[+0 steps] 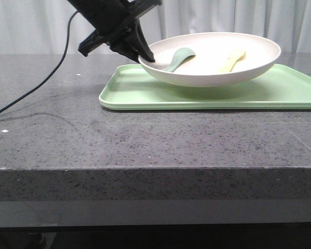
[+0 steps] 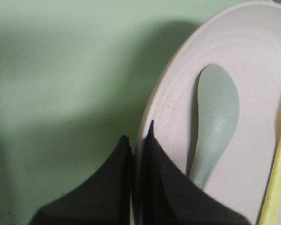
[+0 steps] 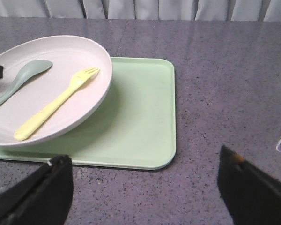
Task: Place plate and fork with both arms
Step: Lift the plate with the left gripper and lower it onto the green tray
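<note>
The cream plate (image 1: 212, 57) is tilted over the light green tray (image 1: 207, 93), held up by its left rim. My left gripper (image 1: 145, 54) is shut on that left rim (image 2: 143, 140), one finger inside the plate and one outside. Inside the plate lie the pale yellow fork (image 3: 56, 105) (image 2: 278, 178) and a grey-green spoon (image 1: 179, 57) (image 2: 215, 122). My right gripper (image 3: 145, 161) stands open above bare table, near the tray's corner and apart from the plate; it does not show in the front view.
The tray (image 3: 140, 122) lies on a speckled grey stone table (image 1: 145, 140) with a front edge close to the camera. A black cable (image 1: 41, 83) trails across the table's left side. White curtains hang behind.
</note>
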Robot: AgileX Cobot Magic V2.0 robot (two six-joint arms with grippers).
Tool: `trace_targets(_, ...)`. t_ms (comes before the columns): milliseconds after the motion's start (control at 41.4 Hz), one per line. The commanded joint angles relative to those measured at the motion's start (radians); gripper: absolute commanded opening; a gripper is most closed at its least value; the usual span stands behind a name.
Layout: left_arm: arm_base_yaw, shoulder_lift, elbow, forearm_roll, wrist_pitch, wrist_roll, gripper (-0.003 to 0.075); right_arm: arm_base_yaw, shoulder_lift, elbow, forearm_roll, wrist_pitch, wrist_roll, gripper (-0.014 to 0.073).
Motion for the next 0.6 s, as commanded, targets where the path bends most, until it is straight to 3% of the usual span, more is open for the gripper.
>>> trace_targets(0,-0.01,-0.017,-0.094,-0.039,-0.017,-0.048,-0.0018,0.0,0.007,-0.035,0.003,-0.07,-0.005,0.0645)
trace_targets(580,-0.043,0.02,-0.114,0.025,-0.047,-0.148,-0.0015,0.023,0.007,-0.035,0.003,-0.07,-0.005,0.0645)
